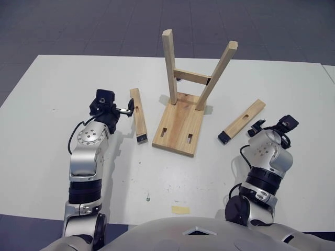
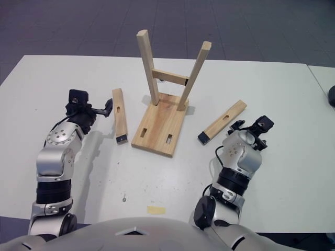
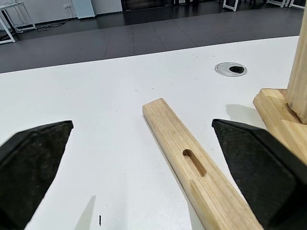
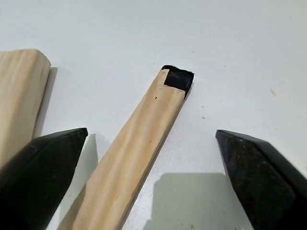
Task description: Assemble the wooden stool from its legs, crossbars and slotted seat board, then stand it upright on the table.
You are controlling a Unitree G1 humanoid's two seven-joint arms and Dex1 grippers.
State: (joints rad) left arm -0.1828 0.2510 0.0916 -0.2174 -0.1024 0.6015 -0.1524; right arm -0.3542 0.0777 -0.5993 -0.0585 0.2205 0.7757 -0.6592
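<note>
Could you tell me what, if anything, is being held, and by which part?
Nothing is held: the left end effector is open by the left leg, right end effector by the right leg.

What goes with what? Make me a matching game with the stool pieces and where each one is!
Things:
1. seat board
2. two joined legs
3. left loose leg
4. right loose leg

Places:
A. lying by the open right gripper
B. flat on the table, in the middle
C. standing up in the seat board
D. lying by the open left gripper

Pairs: 1-B, 2-C, 3-D, 4-A
</note>
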